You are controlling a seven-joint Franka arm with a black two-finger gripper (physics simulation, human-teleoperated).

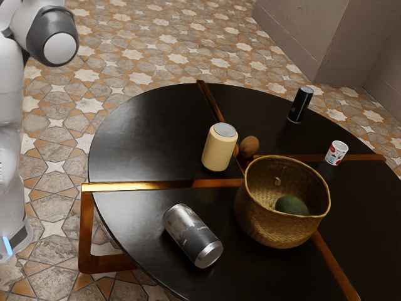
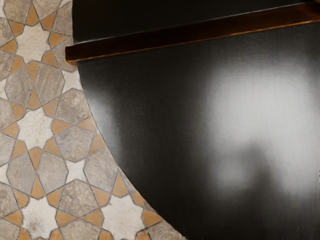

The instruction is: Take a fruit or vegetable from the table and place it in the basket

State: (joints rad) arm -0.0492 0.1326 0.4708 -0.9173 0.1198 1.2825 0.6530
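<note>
Grey-silver metal can (image 1: 192, 235) nearest; brown roundish fruit/veg (image 1: 250, 146) on black round bench (image 1: 144, 138), nr. tan woven basket (image 1: 269, 219), is approx. screened from white arm (image 1: 37, 22) by cream cylinder (image 1: 219, 150). State of jaws can't be told.

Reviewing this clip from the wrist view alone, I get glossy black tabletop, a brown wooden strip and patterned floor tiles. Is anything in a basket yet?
Observer: Yes, a dark green, rounded fruit or vegetable is inside the woven tan basket.
Operator: Any other produce around?
Observer: A brown, roundish fruit or vegetable sits beside the upright, cream-coloured cylinder.
Operator: Anything lying on its side?
Observer: Yes, a silver and dark-grey metal can.
</note>
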